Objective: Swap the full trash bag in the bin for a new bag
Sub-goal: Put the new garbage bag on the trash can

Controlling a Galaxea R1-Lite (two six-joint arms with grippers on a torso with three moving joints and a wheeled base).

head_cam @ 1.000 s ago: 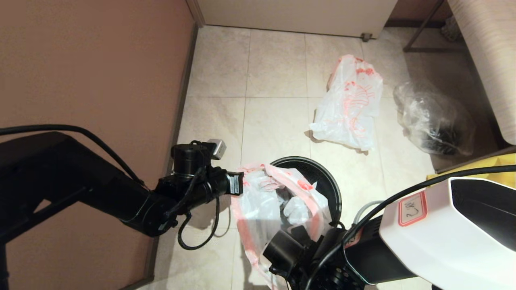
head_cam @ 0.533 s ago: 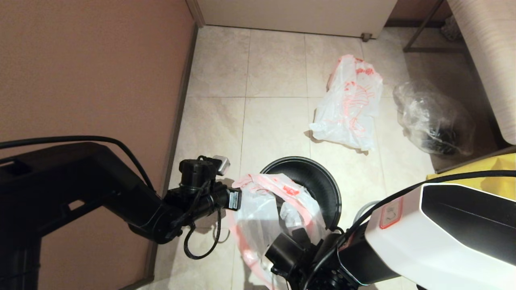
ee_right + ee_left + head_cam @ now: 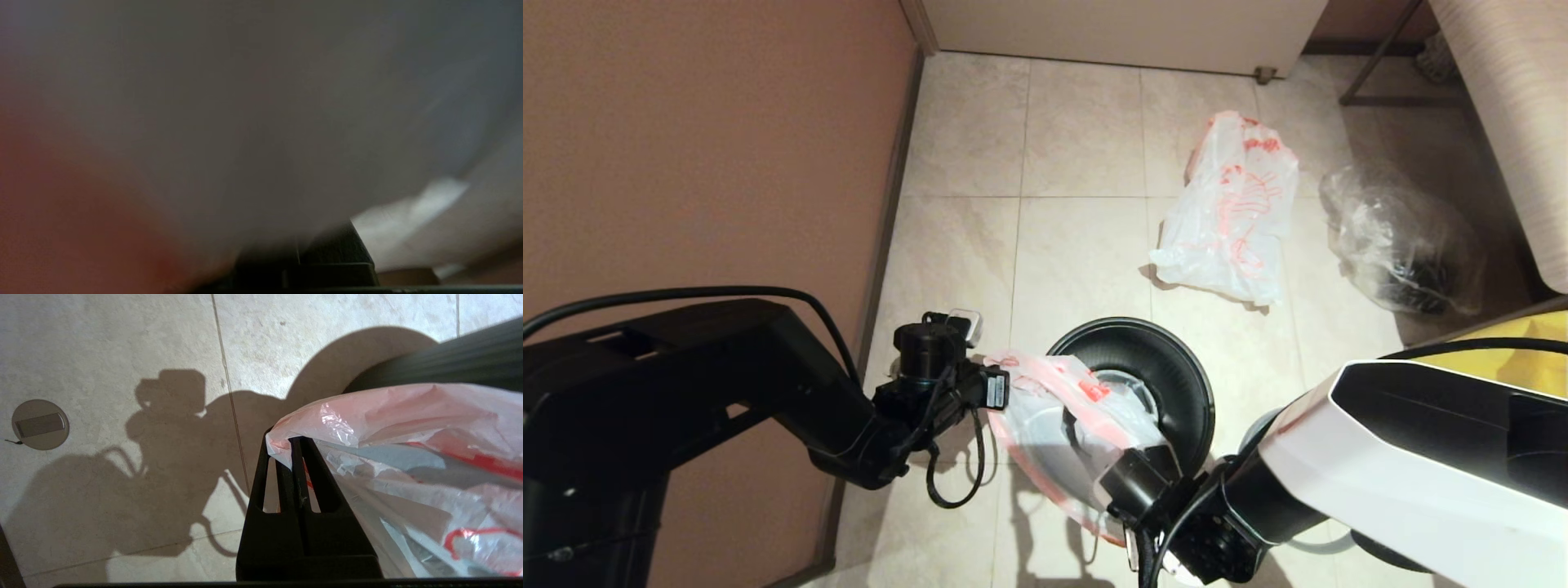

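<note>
- One black round bin (image 3: 1168,367) is sitting at the lower centre of the head view.
- Three plastic bags are showing in all: one limp white-and-red bag (image 3: 1054,425) is hanging at the lower centre over the bin, one bulging white bag with red drawing (image 3: 1229,216) is lying at the upper right, and one clear bag (image 3: 1401,241) with dark contents is lying at the far right.
- Two robot arms are reaching in, one from the lower left and one from the lower right.
- One round floor plate (image 3: 40,424) is showing in the left wrist view.
</note>
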